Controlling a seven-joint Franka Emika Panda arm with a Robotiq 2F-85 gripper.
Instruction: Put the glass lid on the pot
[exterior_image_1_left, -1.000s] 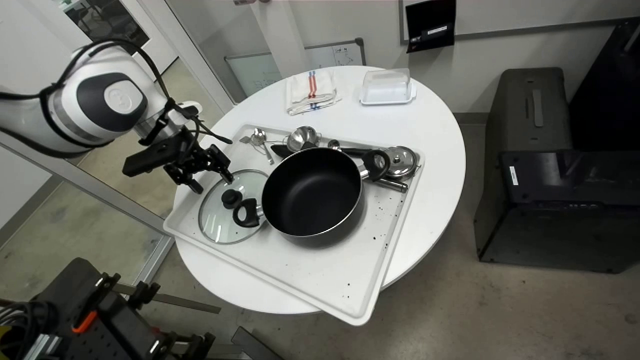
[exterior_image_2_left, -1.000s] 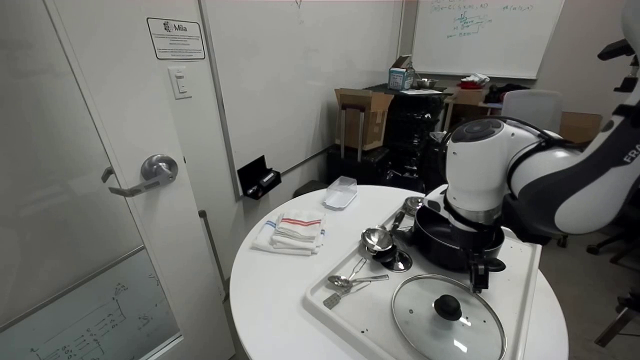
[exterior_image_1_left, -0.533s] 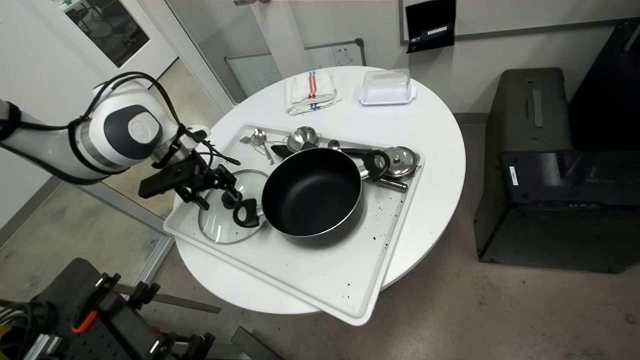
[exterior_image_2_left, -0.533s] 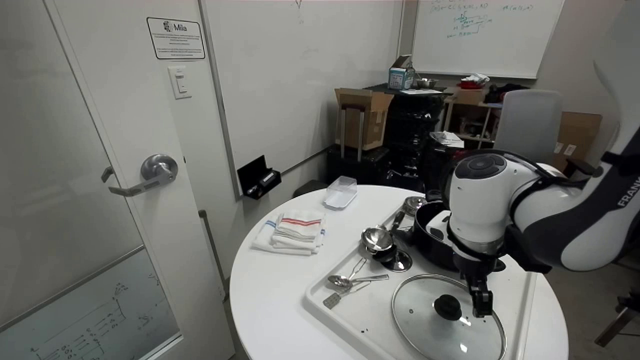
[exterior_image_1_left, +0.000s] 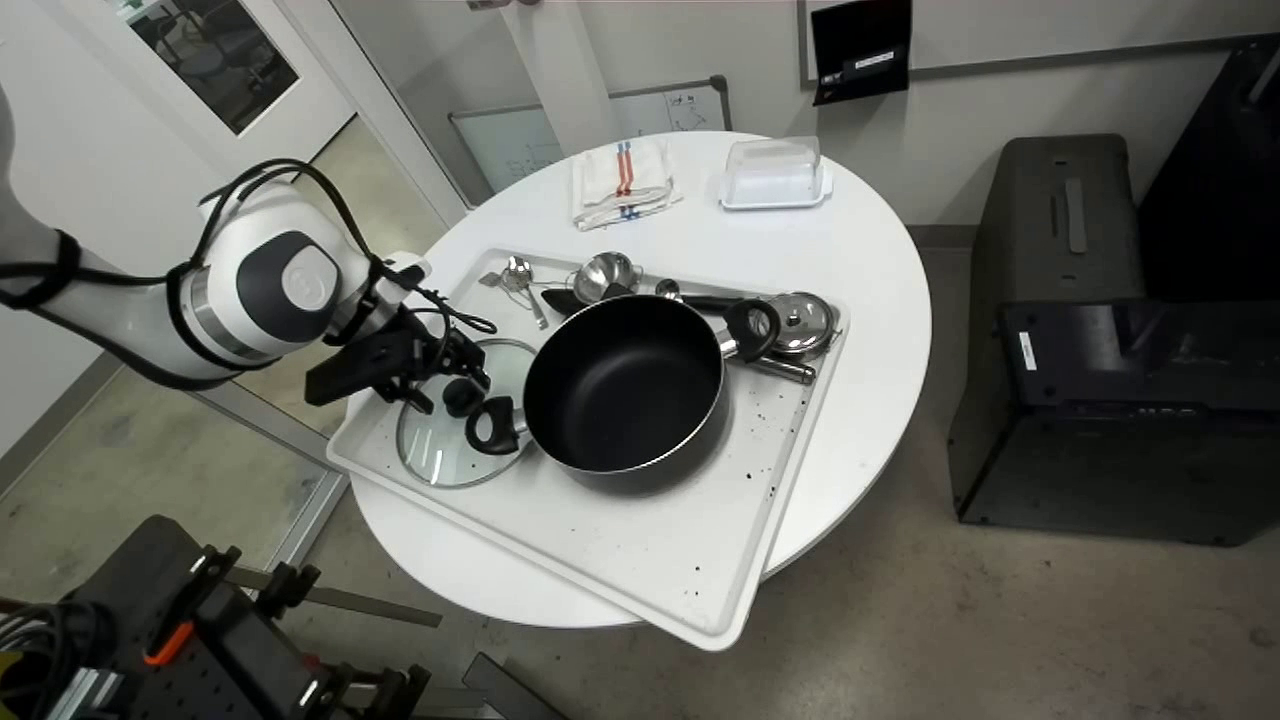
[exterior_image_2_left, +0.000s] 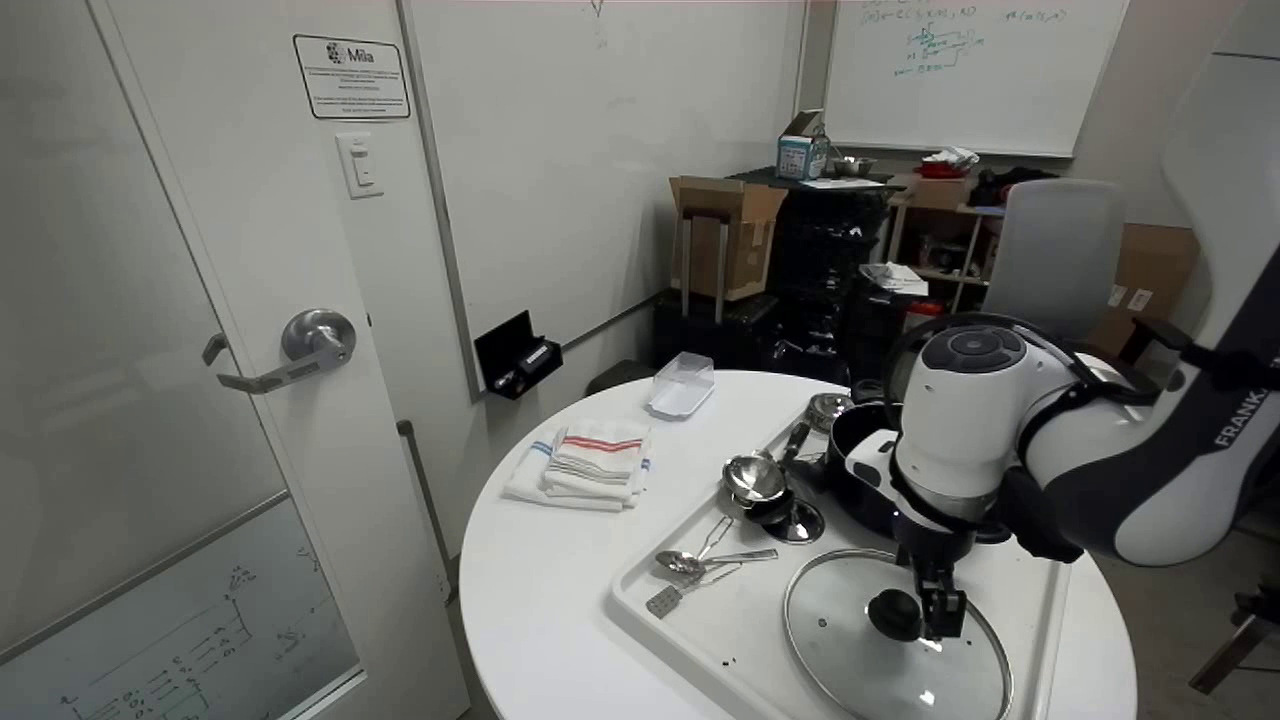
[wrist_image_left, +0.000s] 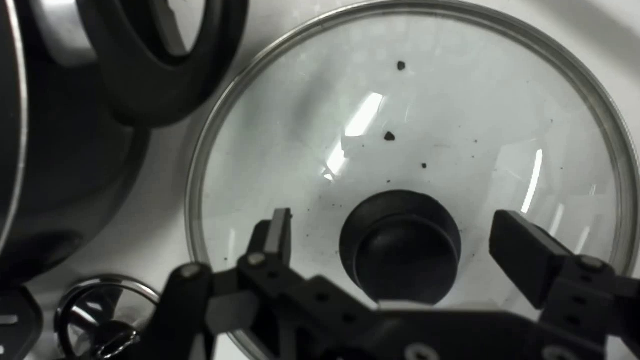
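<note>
Closer in than half a second ago, the gripper (wrist_image_left: 391, 235) straddles the black knob (wrist_image_left: 406, 255) of the glass lid (wrist_image_left: 450, 100). Its fingers (wrist_image_left: 525, 255) are spread wide and grip nothing, a gap showing on each side. Above them, the white arm (exterior_image_2_left: 955, 450) bends so its wrist points down. The lid lies on a tray (exterior_image_1_left: 640, 560) beside the open pot (exterior_image_1_left: 625, 390), whose dark bottom shows. The tray also holds a small metal bowl (exterior_image_1_left: 604, 272); a covered plastic box (exterior_image_1_left: 775, 185) stands on the table (exterior_image_1_left: 885, 275).

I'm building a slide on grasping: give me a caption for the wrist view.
Open claw over the lid, jaws either side of its knob, pot alongside.
</note>
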